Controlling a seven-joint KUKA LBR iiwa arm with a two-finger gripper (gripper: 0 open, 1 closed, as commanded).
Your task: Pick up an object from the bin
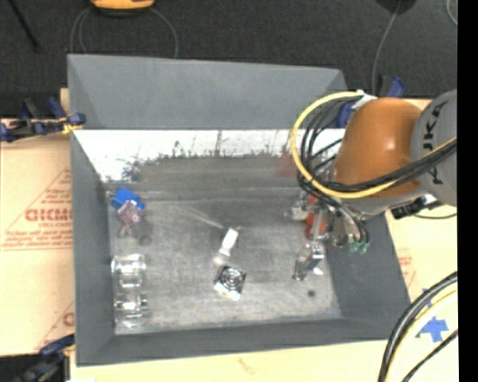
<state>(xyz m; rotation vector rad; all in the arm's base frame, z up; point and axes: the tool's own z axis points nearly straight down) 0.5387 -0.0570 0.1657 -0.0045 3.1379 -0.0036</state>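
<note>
My gripper hangs low over the right part of the bin floor, under the orange cover, with bare floor just beneath it. The nearest loose things lie to its left, apart from it: a small white tube lying at a slant in the middle of the bin, and just in front of it a small square silvery piece with a dark round centre.
At the left wall lie a blue and purple piece and, nearer the front, a clear plastic piece. The arm and its looped cables hang over the bin's right rim. The bin's walls slope inward.
</note>
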